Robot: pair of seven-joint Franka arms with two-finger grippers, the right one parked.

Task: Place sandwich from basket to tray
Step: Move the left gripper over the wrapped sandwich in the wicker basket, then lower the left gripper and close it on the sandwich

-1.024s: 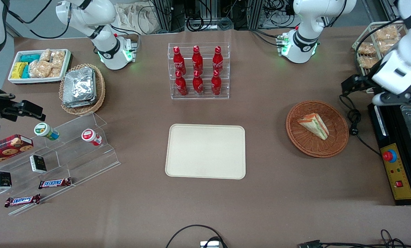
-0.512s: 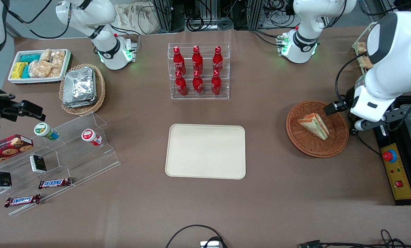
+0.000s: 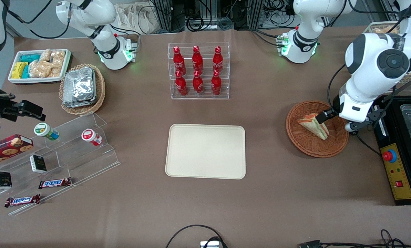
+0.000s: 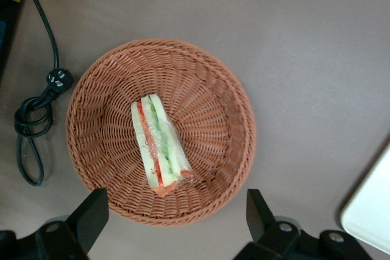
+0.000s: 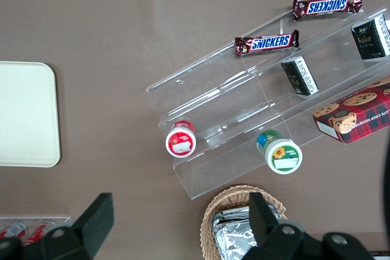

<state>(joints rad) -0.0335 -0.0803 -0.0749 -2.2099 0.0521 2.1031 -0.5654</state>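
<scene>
Moved in over the basket (image 4: 161, 132), gripper (image 4: 173, 214) hovers above sandwich (image 4: 159, 146), fingers (image 4: 91, 214) spread wide.

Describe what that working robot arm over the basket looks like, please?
The working left arm is glossy white, built of rounded segments with dark grey circular joint caps. Black cables loop beside it. Its base is out of view. The end effector, above the round reddish-brown wicker basket, has two black wedge-shaped fingers, spread open.
</scene>
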